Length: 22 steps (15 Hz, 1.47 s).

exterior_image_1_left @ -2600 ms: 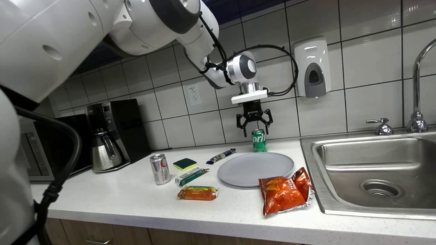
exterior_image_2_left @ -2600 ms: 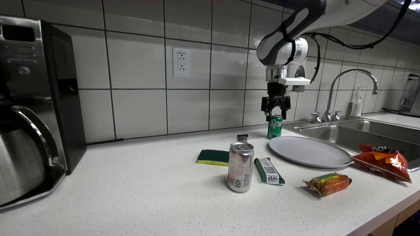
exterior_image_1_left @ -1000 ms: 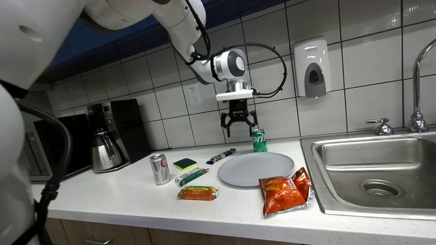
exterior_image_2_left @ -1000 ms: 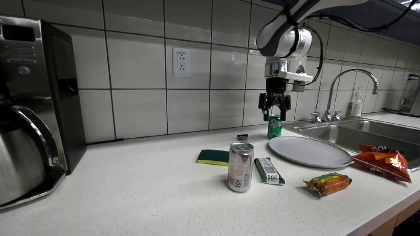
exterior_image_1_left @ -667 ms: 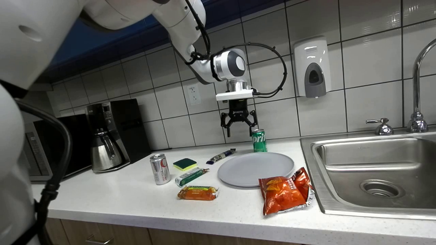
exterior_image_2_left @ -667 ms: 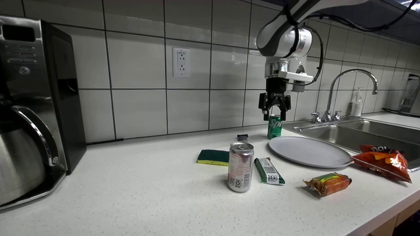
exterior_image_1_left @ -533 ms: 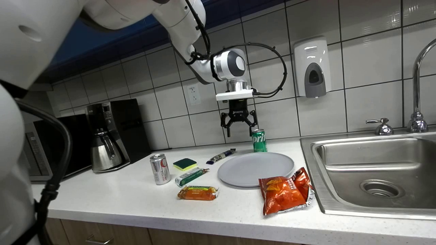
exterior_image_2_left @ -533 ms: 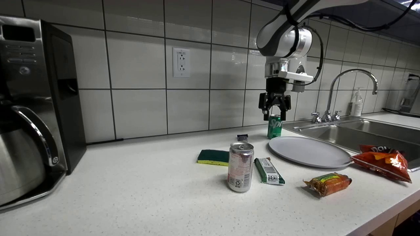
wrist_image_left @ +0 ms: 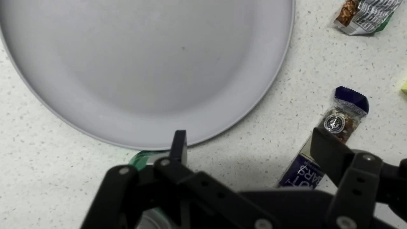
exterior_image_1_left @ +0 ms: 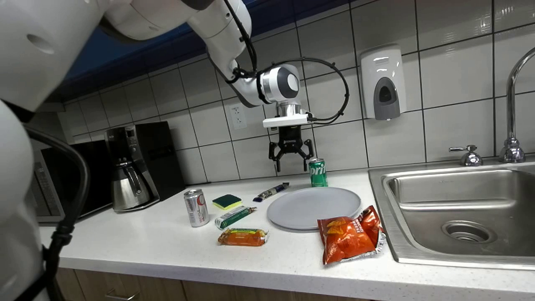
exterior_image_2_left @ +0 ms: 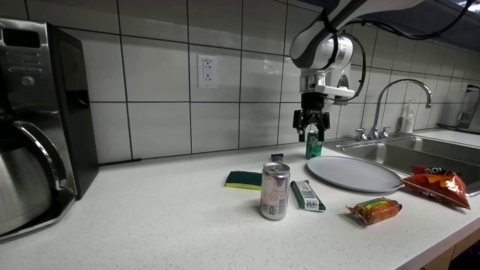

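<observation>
gripper (exterior_image_1_left: 291, 168), black, two-fingered, one: jaws spread wide with nothing between them, pointing down above the counter (exterior_image_1_left: 167, 246). green soda can (exterior_image_1_left: 318, 173), one: upright behind the plate (wrist_image_left: 159, 76), close beside the gripper in both exterior views and partly hidden by it in the wrist view; whether they touch cannot be told. dark blue bar (wrist_image_left: 302, 171), wrapped, one: flat on the counter near the plate, partly covered by the gripper in the wrist view. plate, grey, round, one: flat, just in front of the green soda can. silver can (exterior_image_1_left: 196, 207), one: upright, well apart from the gripper. sponge (exterior_image_1_left: 227, 201), green and yellow, one: near the silver can. green-wrapped bar (exterior_image_1_left: 235, 217), one: flat, between sponge and orange packet (exterior_image_1_left: 242, 237). chip bag (exterior_image_1_left: 349, 238), red-orange, one: between plate and sink (exterior_image_1_left: 388, 209). coffee maker (exterior_image_1_left: 131, 184), steel and black, one: on the counter, well apart from the plate. soap dispenser (exterior_image_1_left: 383, 83), white, one: on the tiled wall (exterior_image_1_left: 455, 71).
</observation>
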Motion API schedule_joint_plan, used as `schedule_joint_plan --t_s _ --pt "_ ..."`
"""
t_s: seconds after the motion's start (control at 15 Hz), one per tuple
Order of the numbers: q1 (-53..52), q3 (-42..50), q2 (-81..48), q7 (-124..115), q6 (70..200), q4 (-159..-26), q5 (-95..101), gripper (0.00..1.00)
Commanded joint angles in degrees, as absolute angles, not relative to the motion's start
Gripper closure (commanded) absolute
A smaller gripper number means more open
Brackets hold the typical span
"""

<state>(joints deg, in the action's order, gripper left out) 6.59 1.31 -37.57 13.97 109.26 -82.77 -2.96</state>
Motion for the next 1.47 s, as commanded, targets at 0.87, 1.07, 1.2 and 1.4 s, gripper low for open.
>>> schedule_joint_plan --t_s 0.87,1.07,1.2,1.4 --pt "-1.61 1.90 -41.37 -1.71 117.43 -81.69 0.92 0.00" --pt "-2.21 1.69 -42.37 -4.07 118.39 -81.44 0.54 0.00" --pt "-2.54 1.65 -42.90 -5.22 118.78 -81.27 0.37 0.00" --pt "-2.95 1.70 -43.59 -6.90 119.69 -81.23 0.20 0.00"
